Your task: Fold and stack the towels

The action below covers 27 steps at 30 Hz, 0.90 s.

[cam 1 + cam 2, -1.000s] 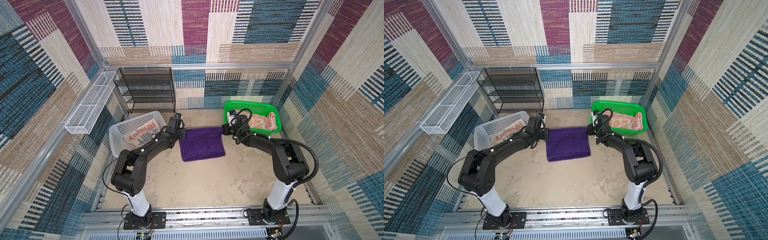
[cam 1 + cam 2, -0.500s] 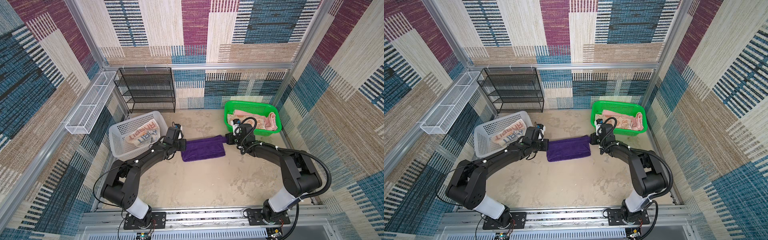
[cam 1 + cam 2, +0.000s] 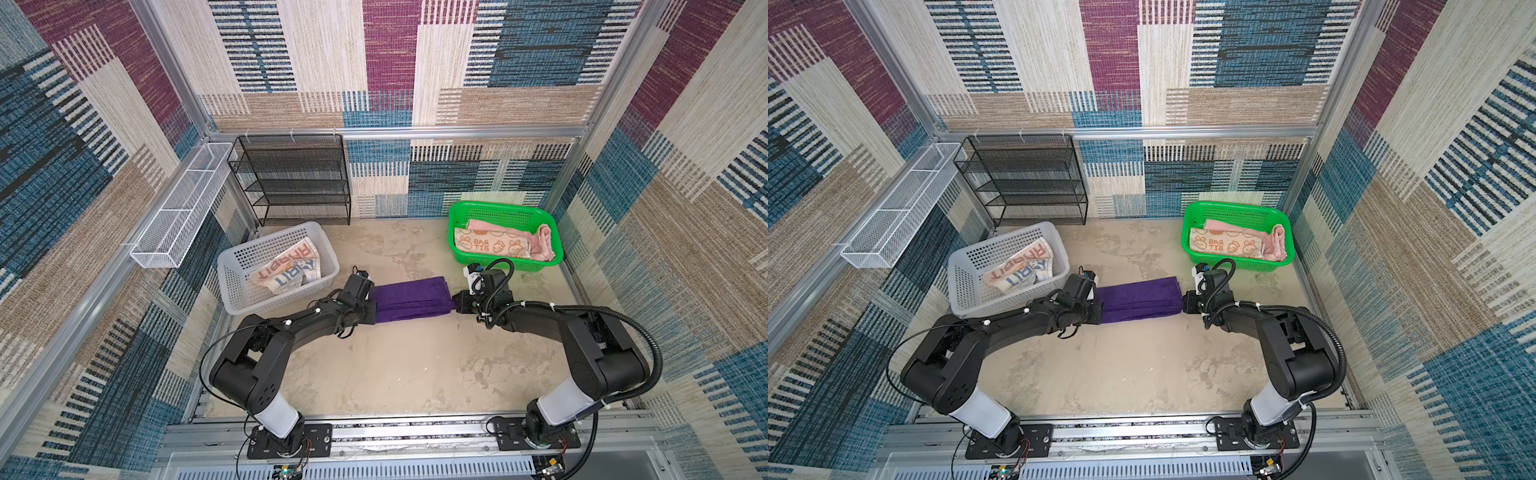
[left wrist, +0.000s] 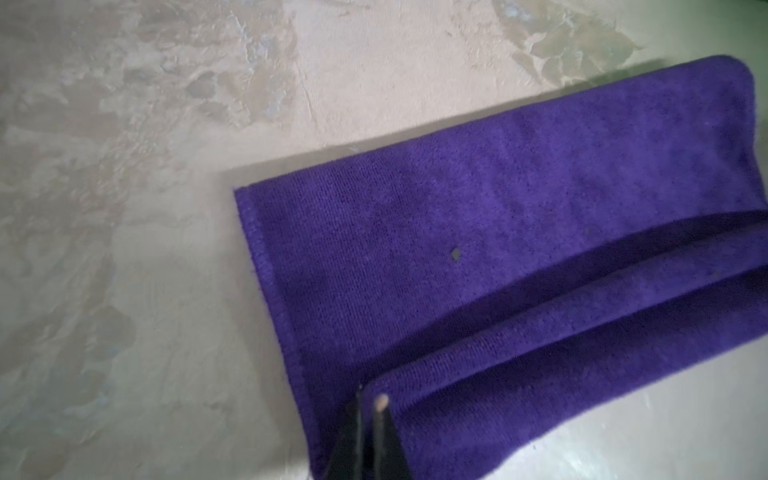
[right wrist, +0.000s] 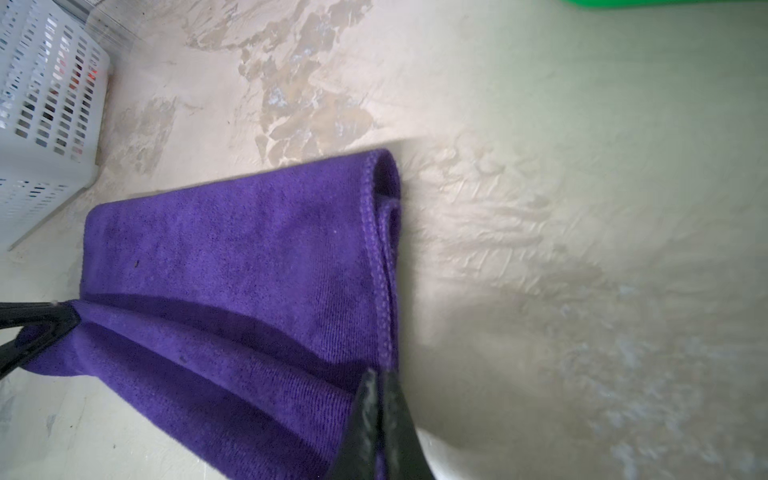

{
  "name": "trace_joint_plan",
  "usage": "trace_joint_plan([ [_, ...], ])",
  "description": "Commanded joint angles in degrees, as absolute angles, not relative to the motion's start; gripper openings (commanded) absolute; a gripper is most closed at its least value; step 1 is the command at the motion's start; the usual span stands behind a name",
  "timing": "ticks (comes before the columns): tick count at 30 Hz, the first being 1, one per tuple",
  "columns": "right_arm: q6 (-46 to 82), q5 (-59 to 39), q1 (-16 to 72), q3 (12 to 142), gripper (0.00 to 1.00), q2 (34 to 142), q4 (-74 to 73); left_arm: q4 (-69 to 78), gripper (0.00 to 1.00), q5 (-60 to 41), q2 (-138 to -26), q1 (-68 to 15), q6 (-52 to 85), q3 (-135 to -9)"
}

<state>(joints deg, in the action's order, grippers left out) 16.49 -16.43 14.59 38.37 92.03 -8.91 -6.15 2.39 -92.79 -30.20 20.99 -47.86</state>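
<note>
Folding over since a second ago, the purple towel point(image 3: 411, 295) is now lying as a narrow strip on the table point(image 3: 395, 365), between the white basket point(image 3: 270, 305) and green basket point(image 3: 498, 204). My left gripper point(image 4: 370, 401) and right gripper point(image 5: 376, 374) are pinching its ends, fingers nearly pressed together.

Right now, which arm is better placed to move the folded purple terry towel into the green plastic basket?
Likely right: the right tool grips the purple towel nearest the green basket; left tool is farther.
</note>
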Motion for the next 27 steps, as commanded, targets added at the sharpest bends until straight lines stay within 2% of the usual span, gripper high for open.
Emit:
trace_joint_plan([
  [1, 18.1, -16.0, 14.5, 37.7, 0.19, 91.8, -8.8, -5.6, 0.25, 5.4, -91.5, -30.8, 22.5, -46.4],
  [3, 18.2, -15.2, 14.4, 37.2, 0.26, 90.7, -7.7, -5.6, 0.46, 6.0, -89.9, -31.4, 22.7, -45.0],
  [5, 18.0, -14.1, 14.4, 36.8, 0.34, 88.9, -6.3, -5.9, 0.56, 6.9, -87.8, -32.1, 22.9, -43.8],
  [8, 17.7, -12.4, 14.5, 36.3, 0.43, 85.0, -4.5, -7.1, 0.64, 7.9, -84.0, -33.2, 23.0, -42.3],
  [15, 16.3, -16.0, 14.6, 38.0, 0.57, 77.1, -3.2, -10.9, 0.65, 10.2, -75.0, -34.4, 22.8, -42.0],
  [20, 17.0, -21.1, 15.1, 39.9, 0.58, 78.5, -5.9, -9.1, 0.65, 8.5, -73.6, -34.5, 22.4, -44.2],
  [27, 18.0, -23.4, 18.7, 42.4, 0.58, 84.6, -8.2, -6.2, 0.62, 3.3, -80.4, -35.2, 23.9, -48.3],
])
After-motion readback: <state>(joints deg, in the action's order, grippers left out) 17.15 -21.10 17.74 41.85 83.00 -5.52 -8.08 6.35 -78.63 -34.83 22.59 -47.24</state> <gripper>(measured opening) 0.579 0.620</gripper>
